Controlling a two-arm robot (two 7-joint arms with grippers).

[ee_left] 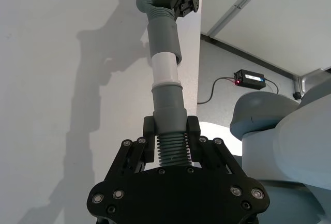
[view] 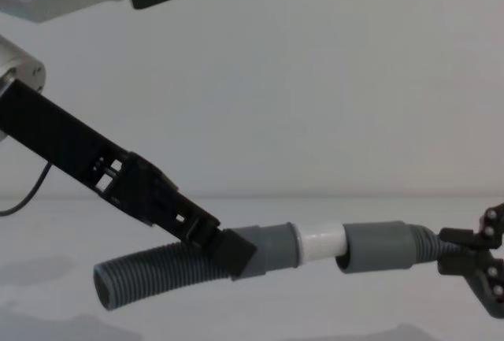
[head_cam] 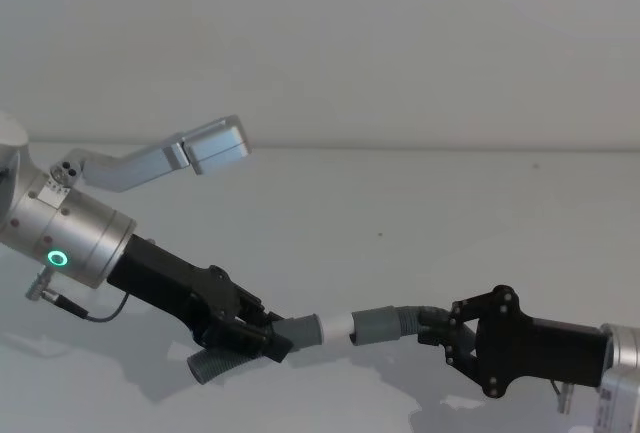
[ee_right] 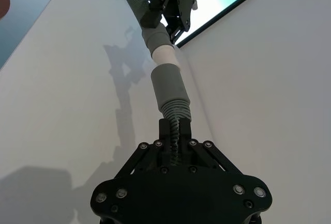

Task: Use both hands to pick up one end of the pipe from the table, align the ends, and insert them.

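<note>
Head view shows the left gripper (head_cam: 262,338) closed on the ribbed part of one pipe piece (head_cam: 215,363), just behind its grey cuff (head_cam: 298,332), and the right gripper (head_cam: 437,331) closed on the ribbed part of the other pipe piece (head_cam: 415,317), behind its socket cuff (head_cam: 376,325). Both pieces are held above the white worktop (head_cam: 450,213), in its near middle part. The white spigot (head_cam: 337,326) points into the socket, and its tip seems to be at the socket mouth or just inside; most of the white is visible. So I judge the aligning step is nearly done and the inserting is in hand. The next move calls for pushing the two cuffs together along one line, because in the chest view the left piece sits a little tilted against the right one. Around the joint the worktop is bare, and its far edge is well apart, so there is room for moving.
</note>
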